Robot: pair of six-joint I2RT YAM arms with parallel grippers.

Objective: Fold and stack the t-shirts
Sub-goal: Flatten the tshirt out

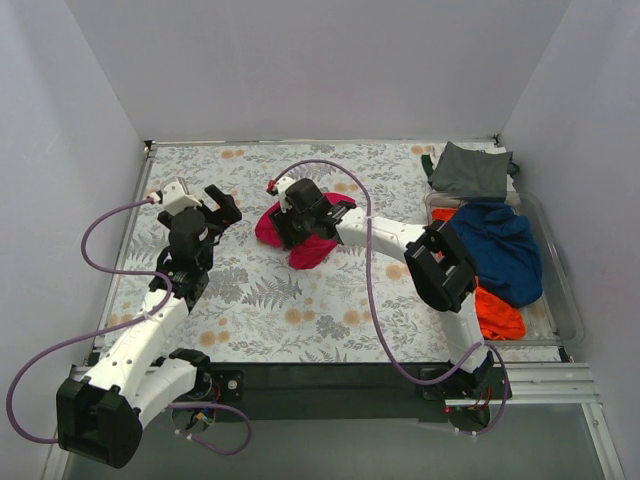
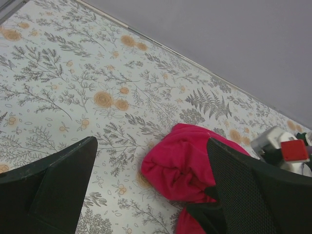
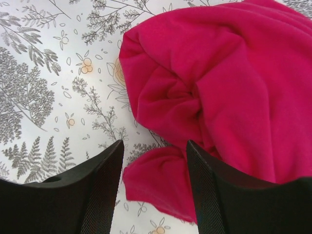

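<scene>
Top external view: at the right of the table [image 1: 300, 320], a clear bin [image 1: 562, 285] holds an orange shirt [image 1: 500, 318] nearest, with a navy shirt [image 1: 510, 255] partly over it. Mid-table, the pink shirt [image 1: 310, 248] lies crumpled under the right pincer [image 3: 155, 146], whose jaws stand partly apart astride a fold. The left pincer [image 2: 151, 142] hangs wide and empty. Farthest, a grey-green shirt [image 1: 470, 172] lies at the bin's far end.

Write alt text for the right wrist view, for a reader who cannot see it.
A crumpled magenta-pink cotton t-shirt lies bunched on the floral-patterned tablecloth, filling the upper right of the view. At the bottom edge the right gripper is open, gripping nothing, and a loose flap of the shirt shows between its two black fingers.
</scene>
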